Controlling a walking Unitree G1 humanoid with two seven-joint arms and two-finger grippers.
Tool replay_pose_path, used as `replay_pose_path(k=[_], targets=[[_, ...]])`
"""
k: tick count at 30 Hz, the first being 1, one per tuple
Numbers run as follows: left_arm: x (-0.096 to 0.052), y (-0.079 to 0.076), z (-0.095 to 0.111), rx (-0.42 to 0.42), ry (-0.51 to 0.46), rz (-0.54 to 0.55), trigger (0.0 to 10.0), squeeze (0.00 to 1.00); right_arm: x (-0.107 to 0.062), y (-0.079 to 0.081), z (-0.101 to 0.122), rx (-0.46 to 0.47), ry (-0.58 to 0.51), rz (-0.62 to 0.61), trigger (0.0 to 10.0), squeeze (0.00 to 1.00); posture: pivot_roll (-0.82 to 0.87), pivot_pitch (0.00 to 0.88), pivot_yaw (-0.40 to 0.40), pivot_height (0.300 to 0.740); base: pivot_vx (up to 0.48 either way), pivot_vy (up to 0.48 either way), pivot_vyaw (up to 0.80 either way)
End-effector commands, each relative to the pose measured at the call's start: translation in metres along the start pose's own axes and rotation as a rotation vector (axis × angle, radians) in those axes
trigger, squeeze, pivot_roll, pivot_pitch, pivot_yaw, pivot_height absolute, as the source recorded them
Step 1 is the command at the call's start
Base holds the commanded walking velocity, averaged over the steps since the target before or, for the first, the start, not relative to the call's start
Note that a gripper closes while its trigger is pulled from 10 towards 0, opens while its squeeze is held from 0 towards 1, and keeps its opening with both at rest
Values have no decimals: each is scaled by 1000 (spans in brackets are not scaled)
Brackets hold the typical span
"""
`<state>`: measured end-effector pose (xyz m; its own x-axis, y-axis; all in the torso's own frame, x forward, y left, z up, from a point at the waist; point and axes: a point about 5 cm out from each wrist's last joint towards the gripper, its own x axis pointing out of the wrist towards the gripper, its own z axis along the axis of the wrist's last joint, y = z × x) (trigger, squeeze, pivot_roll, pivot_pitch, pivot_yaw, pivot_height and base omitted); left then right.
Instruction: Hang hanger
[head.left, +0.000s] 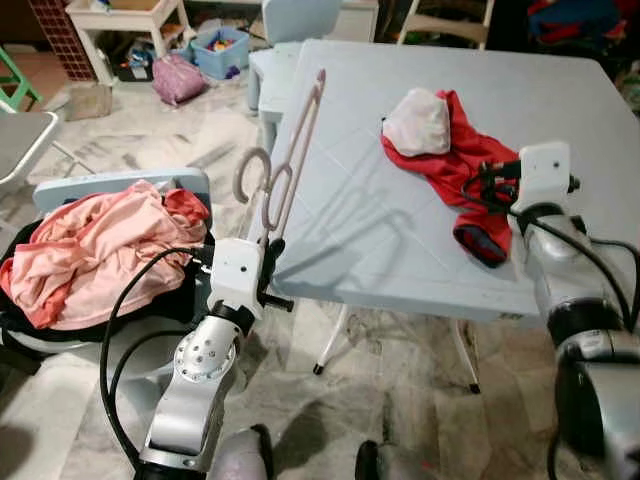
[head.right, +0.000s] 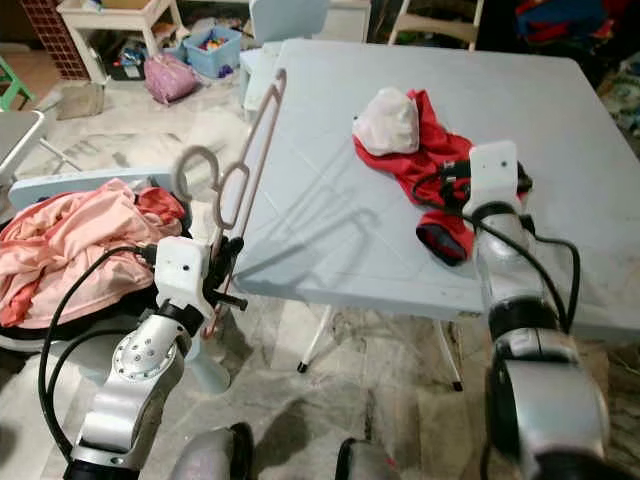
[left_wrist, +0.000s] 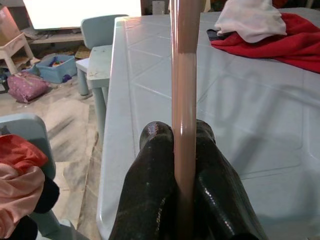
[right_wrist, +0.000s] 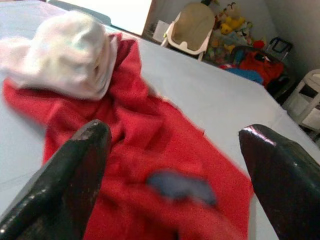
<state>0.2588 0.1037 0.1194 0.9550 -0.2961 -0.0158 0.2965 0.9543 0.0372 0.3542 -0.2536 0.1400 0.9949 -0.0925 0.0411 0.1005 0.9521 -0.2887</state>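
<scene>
a pale blue plastic worktop (head.left: 400, 250) on thin white legs stands on a grey marbled floor (head.left: 400, 400). on the worktop lies a crumpled red garment (head.left: 455, 165) with a white cloth (head.left: 418, 122) bunched on its far end. to the robot's left, a pale blue chair (head.left: 120, 185) carries a heap of pink clothes (head.left: 95, 245) over something dark. further back are a small blue chair (head.left: 290, 30) pushed against the worktop's far edge, a blue bin of toys (head.left: 220, 50), a purple bag (head.left: 177, 78) and a white shelf unit (head.left: 125, 20).

the left gripper (head.left: 268, 258) is raised beside the near left corner of the worktop, its arm rising from below. its fingers (left_wrist: 155, 190) are clamped around the straight bar of a pale pink hanger (head.left: 290, 165), which stands nearly upright and leans over the worktop's left edge, with its hook curling off to the robot's left.

the right gripper (right_wrist: 170, 150) reaches forward low over the near part of the red garment, its fingers spread wide apart with nothing between them. from the head, its wrist housing covers the fingertips, so whether they touch the cloth cannot be told.

the right wrist view is blurred; a dark blue patch on the red garment is hard to make out. the hanger's bar runs out of the top of the left wrist view.
</scene>
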Motion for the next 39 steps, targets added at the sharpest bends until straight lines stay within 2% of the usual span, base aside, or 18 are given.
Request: replay_pose_path(k=[1,4,6,10,13,15,25,39], targets=[[3,1,-4,-3,32,1,10000,0,-9,9,2,50,-42,1,10000,0,5,63,8,740,0,0,0],[7,0,0,15,14,-12,10000,0,-26,19,-7,69,-53,-26,10000,0,0,63,25,740,0,0,0],[11,-2,3,37,0,-24,10000,0,-37,26,-19,142,-2,-62,10000,0,-2,61,32,740,0,0,0],[11,-4,3,37,1,-33,10000,0,-44,35,-19,176,-4,-36,10000,0,-10,64,31,740,-62,0,0],[12,-5,3,35,2,-32,10000,0,-47,40,-15,162,-13,-7,10000,0,-21,78,24,740,-270,0,0],[13,-6,3,31,1,-33,10000,0,-49,40,-12,186,-6,-7,10000,0,-22,79,17,740,-279,0,0],[13,-6,1,25,4,-25,10000,0,-48,37,-9,188,22,-1,10000,0,-25,87,7,740,-273,0,0],[13,-7,0,34,10,-31,10000,0,-50,40,-19,214,95,32,10000,0,-23,89,9,740,-217,0,0]])
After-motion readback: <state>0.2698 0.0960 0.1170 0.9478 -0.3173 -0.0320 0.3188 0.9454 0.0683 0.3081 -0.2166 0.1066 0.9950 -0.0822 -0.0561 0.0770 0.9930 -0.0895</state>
